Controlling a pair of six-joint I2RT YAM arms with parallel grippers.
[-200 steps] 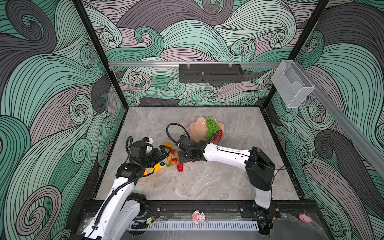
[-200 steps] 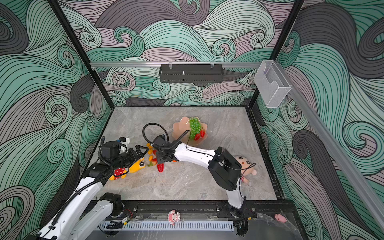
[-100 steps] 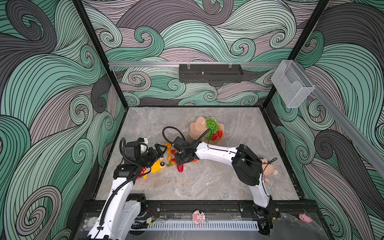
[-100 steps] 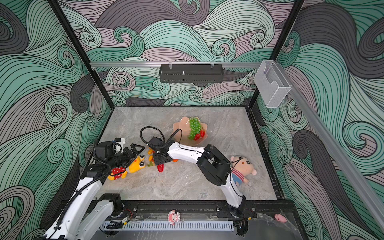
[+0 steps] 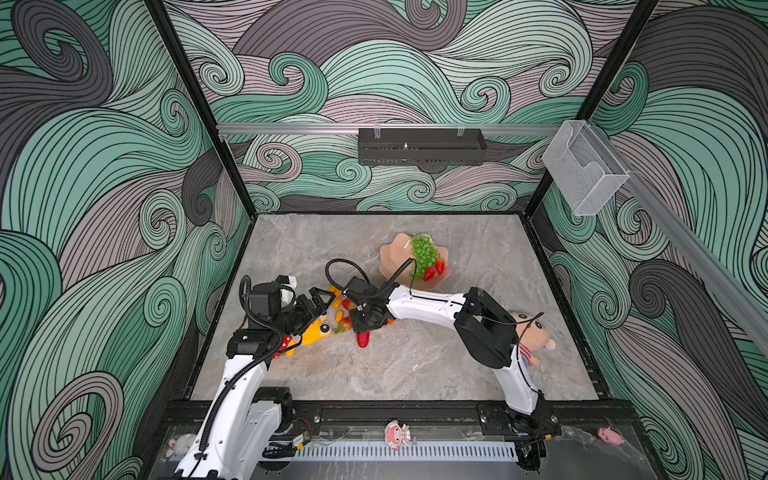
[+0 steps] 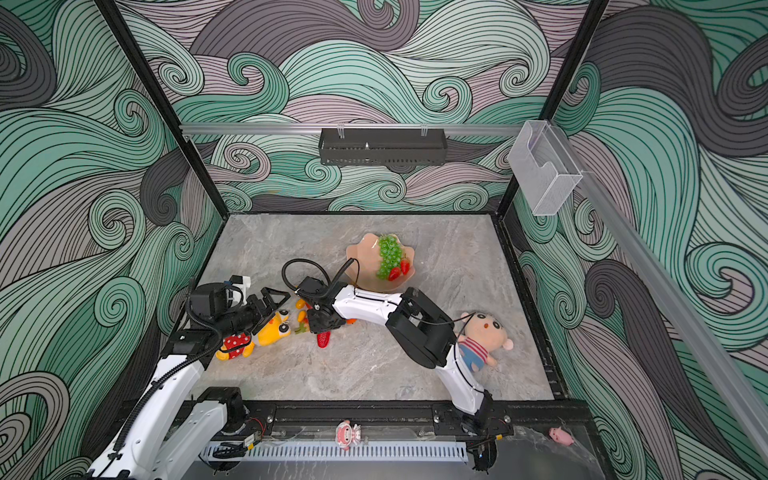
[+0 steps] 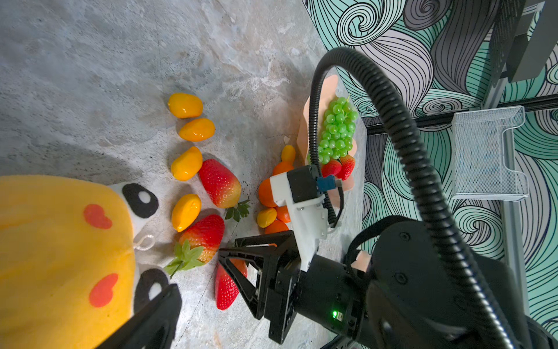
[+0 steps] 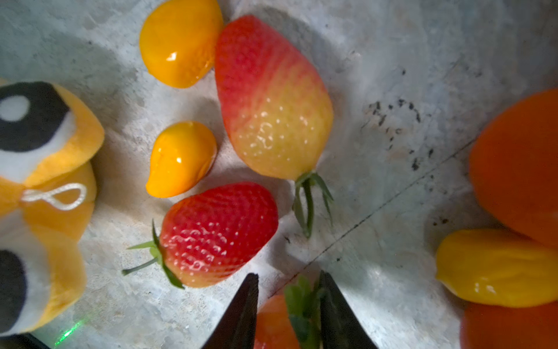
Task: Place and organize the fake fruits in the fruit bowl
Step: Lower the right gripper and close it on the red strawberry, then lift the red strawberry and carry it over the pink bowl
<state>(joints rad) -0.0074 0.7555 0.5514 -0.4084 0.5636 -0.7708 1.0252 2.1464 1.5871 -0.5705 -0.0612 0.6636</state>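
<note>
The peach fruit bowl (image 5: pixel 392 259) (image 6: pixel 360 257) sits mid-table and holds the green grape bunch (image 5: pixel 424 255) and two strawberries (image 5: pixel 434 270). Left of it, loose fake fruits lie on the table: kumquats (image 7: pixel 184 105), strawberries (image 7: pixel 219 182) and tangerines (image 7: pixel 265 193). My right gripper (image 5: pixel 362 330) (image 8: pixel 288 290) reaches across the middle. It is down on a red strawberry (image 5: pixel 363 339) (image 8: pixel 273 324) lying on the table, with a finger against each side near its green top. My left gripper (image 5: pixel 322 300) (image 6: pixel 276 297) hovers open above the yellow plush, holding nothing.
The yellow plush toy (image 5: pixel 313 332) (image 7: pixel 60 256) lies close to the fruit cluster on its left. A doll with a striped shirt (image 5: pixel 530 338) lies at the right behind my right arm's elbow. The right arm's cable loops up beside the bowl (image 7: pixel 362 90).
My right gripper's jaws have narrowed around the strawberry, and the arm's elbow swung left, uncovering the doll. My left arm drew back slightly to the left.
</note>
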